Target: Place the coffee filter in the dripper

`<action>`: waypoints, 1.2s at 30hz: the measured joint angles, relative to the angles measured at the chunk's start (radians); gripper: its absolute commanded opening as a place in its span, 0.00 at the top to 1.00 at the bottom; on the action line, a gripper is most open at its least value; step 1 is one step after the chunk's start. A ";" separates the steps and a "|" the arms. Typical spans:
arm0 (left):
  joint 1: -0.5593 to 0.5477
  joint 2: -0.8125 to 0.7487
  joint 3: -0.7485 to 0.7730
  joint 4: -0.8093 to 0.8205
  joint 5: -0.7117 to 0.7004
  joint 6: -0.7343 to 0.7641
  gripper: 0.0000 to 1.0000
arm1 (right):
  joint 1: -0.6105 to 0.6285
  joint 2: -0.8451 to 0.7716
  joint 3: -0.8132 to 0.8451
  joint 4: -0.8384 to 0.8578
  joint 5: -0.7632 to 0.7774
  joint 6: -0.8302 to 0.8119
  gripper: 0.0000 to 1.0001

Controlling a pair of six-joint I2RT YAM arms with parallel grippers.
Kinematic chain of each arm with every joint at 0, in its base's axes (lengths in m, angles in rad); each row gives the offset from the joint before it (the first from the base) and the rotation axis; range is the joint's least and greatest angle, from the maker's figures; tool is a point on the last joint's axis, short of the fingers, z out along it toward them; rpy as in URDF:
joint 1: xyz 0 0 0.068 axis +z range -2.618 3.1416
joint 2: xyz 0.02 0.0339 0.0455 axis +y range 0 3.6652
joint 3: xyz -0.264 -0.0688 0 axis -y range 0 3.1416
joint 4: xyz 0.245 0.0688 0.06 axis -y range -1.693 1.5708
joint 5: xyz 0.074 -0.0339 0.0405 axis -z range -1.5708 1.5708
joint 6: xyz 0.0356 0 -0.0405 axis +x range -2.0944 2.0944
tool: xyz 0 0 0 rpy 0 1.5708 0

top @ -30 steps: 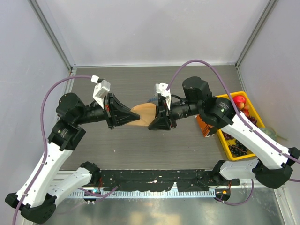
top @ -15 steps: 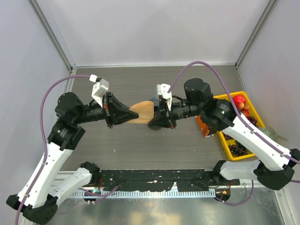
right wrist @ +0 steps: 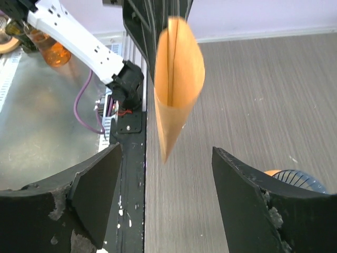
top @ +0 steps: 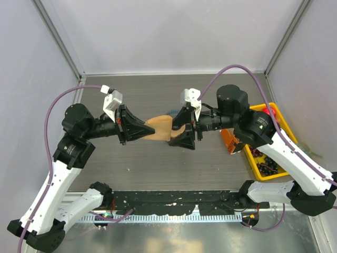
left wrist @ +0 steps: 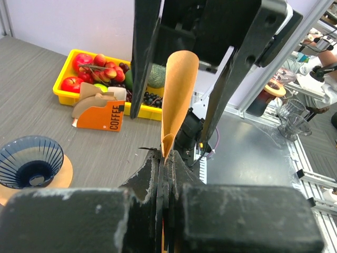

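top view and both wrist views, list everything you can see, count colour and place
filter: one, tan-orange paper, held in the air between the arms
dripper: one, dark blue on a wooden ring, on the table just beyond the filter
coffee box: one, orange, on the table beside the tray
tray: one, yellow, right side of the table
fruit: several, red, dark and green, in the tray
table: one, dark grey wood grain
glassware: a few, clear, off the table's near edge
left pincer: one, black, shut on the filter
right pincer: one, black, open, facing the filter
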 measured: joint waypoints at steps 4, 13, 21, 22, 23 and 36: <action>0.000 0.003 -0.003 -0.012 0.005 0.014 1.00 | -0.005 0.018 0.060 0.011 0.008 0.014 0.47; 0.000 0.003 -0.020 -0.069 0.010 0.060 1.00 | -0.039 0.055 0.116 0.021 0.014 0.048 0.95; 0.000 0.003 -0.020 -0.077 0.002 0.048 1.00 | -0.044 0.054 0.096 0.029 0.007 0.052 0.11; 0.000 0.003 -0.020 -0.074 0.000 0.039 1.00 | -0.044 0.048 0.075 0.030 0.004 0.047 0.12; 0.000 0.003 -0.020 -0.066 -0.003 0.024 1.00 | -0.044 0.043 0.058 0.026 0.002 0.044 0.17; 0.002 -0.006 -0.024 0.066 -0.033 -0.111 1.00 | -0.043 0.016 -0.102 0.059 -0.081 0.036 0.78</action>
